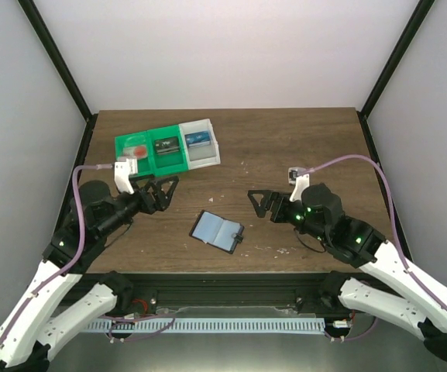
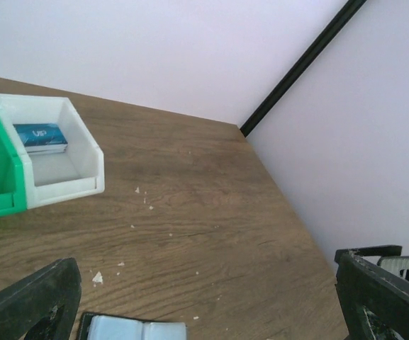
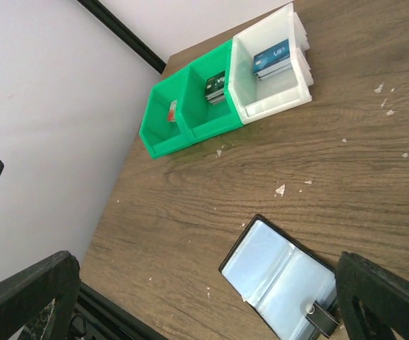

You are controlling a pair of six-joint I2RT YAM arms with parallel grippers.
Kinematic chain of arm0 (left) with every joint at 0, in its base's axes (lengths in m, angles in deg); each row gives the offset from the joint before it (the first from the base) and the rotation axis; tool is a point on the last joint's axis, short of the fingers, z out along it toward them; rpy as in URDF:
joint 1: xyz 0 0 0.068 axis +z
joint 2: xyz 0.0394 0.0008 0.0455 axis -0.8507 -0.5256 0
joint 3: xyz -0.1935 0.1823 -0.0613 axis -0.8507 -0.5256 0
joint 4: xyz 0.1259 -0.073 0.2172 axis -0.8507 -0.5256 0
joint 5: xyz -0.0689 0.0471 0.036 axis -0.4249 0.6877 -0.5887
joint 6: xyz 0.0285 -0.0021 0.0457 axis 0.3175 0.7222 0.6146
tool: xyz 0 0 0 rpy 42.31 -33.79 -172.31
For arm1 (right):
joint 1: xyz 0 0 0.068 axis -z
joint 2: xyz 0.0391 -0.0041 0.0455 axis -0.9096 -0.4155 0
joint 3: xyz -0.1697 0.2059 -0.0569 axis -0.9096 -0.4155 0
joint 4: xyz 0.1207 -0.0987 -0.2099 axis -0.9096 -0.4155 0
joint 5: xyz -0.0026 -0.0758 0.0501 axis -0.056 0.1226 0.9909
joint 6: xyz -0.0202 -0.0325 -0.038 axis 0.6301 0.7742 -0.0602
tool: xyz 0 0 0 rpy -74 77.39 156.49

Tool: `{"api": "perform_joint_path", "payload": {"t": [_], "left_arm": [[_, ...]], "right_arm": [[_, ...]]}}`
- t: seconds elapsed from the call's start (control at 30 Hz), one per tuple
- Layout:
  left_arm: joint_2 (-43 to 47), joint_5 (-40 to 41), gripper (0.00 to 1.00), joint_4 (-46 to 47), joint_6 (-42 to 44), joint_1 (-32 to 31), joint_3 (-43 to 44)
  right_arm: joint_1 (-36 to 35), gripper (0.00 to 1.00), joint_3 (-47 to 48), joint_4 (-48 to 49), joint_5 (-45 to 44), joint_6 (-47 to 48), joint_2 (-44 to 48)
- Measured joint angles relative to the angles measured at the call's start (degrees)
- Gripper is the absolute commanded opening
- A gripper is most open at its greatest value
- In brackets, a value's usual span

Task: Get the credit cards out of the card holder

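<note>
**Top view.** The card holder (image 1: pixel 217 231) lies open and flat on the wooden table (image 1: pixel 300 147), its blue-grey pockets facing up. The left arm reaches in high from the holder's left. The left gripper (image 1: pixel 163 191) hovers just up and left of the holder with its jaws apart, gripping nothing. The right arm is folded at the elbow, and the right gripper (image 1: pixel 257 203) sits just right of the holder, pointing toward it, also spread and empty. A green-and-white tray (image 1: pixel 167 147) sits beyond the holder to its far left. The credit cards (image 1: pixel 135 149), red and pale, lie in the green compartment farthest from the holder.

**Left wrist.** The two black fingers (image 2: pixel 27 297) stand wide apart at the lower corners. The holder's far edge shows between them, nearer the left-hand one. Beyond the holder, the tray's white compartment holds a blue card-sized item (image 2: pixel 41 137).

**Right wrist.** The fingers (image 3: pixel 27 297) are again spread wide. The open holder lies between them, nearer the right-hand one, with its closing tab (image 3: pixel 323 319) at the near corner. Beyond it, a black card-sized item (image 3: pixel 215 86) stands in the tray's middle compartment.
</note>
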Motion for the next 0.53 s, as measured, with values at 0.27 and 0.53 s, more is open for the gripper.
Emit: {"api": "perform_joint_path", "payload": {"t": [0.27, 0.53], "left_arm": [[1.64, 1.49, 1.00, -0.35, -1.77, 0.00, -3.72], [2.23, 2.08, 1.00, -0.44, -3.21, 0.00, -5.31]], "right_arm": [[0.00, 1.00, -0.02, -1.29, -0.85, -2.03, 2.32], [0.00, 1.00, -0.24, -1.53, -1.16, -2.34, 2.97]]}}
